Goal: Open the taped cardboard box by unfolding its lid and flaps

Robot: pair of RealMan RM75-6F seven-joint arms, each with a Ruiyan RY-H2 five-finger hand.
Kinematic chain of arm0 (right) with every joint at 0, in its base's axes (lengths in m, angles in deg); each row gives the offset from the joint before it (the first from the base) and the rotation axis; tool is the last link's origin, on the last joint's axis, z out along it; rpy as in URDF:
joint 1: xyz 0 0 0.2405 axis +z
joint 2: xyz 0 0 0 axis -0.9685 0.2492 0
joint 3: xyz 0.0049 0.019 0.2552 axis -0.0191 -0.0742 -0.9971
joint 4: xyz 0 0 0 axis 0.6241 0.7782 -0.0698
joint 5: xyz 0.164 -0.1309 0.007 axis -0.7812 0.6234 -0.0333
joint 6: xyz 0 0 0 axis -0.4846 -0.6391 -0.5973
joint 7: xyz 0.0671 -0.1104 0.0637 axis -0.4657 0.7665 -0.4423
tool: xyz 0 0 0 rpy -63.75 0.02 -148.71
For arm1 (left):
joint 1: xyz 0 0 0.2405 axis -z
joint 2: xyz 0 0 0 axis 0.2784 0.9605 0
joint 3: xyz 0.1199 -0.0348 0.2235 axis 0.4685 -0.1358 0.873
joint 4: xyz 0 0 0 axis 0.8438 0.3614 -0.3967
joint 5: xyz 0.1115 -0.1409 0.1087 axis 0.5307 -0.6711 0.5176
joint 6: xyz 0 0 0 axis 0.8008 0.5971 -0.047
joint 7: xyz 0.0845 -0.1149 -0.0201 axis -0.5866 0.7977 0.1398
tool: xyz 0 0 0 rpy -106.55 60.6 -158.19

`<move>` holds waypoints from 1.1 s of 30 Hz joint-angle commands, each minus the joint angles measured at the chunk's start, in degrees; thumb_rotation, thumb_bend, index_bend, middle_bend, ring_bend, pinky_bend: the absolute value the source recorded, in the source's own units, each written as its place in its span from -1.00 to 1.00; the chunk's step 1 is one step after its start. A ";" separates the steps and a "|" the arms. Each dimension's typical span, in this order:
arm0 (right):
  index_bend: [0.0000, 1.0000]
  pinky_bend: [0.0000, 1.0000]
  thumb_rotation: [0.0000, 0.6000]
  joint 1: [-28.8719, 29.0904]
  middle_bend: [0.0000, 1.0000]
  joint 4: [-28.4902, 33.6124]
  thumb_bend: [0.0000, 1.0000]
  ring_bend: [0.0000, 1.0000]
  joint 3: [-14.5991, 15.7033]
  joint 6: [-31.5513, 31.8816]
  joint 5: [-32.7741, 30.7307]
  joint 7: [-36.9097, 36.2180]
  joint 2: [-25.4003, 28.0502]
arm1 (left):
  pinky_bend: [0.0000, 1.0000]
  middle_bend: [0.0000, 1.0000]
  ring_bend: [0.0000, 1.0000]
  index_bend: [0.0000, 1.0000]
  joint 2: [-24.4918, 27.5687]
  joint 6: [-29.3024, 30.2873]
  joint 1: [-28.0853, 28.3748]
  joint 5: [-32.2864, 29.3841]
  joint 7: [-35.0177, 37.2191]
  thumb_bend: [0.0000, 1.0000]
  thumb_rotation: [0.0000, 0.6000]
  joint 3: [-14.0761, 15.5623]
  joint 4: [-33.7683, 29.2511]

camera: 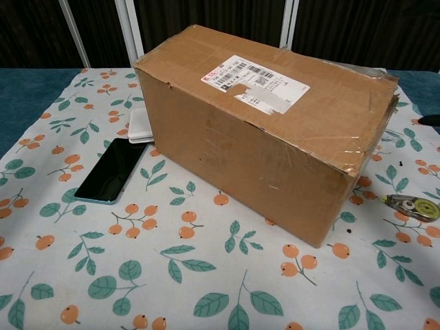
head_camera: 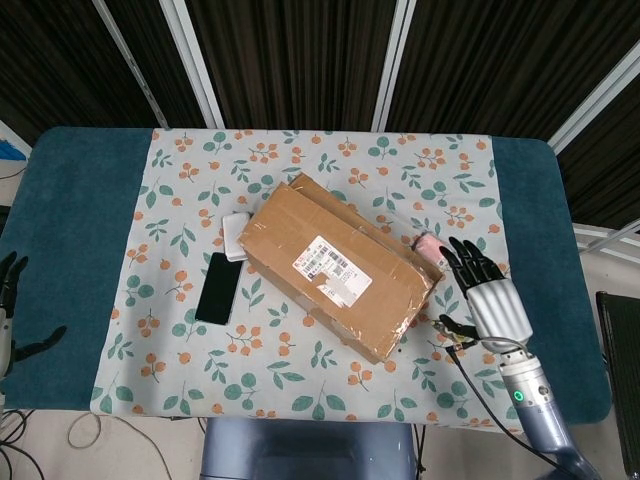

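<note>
The taped cardboard box [head_camera: 337,265] lies closed in the middle of the table, a white shipping label on its top; in the chest view the box [camera: 268,130] fills the centre with clear tape along its right end. My right hand [head_camera: 490,297] hovers just right of the box's right end, fingers spread and holding nothing; only a dark fingertip [camera: 429,119] shows at the chest view's right edge. My left hand [head_camera: 8,305] stays at the far left edge over the teal cloth, fingers apart, well away from the box.
A black phone [head_camera: 217,288] and a small white case [head_camera: 235,235] lie left of the box. A pink item [head_camera: 428,243] sits behind the box's right end, by my right hand. A tape dispenser [camera: 411,205] lies at front right. The floral cloth [head_camera: 290,385] covers the table.
</note>
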 commanded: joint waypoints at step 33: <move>-1.00 -0.55 1.00 5.92 -1.00 -3.33 -0.37 -1.00 -3.17 -3.47 -8.56 3.05 -5.97 | -1.00 -1.00 -1.00 -1.00 -0.22 -1.89 0.76 -1.39 1.11 -0.98 1.00 -0.56 0.22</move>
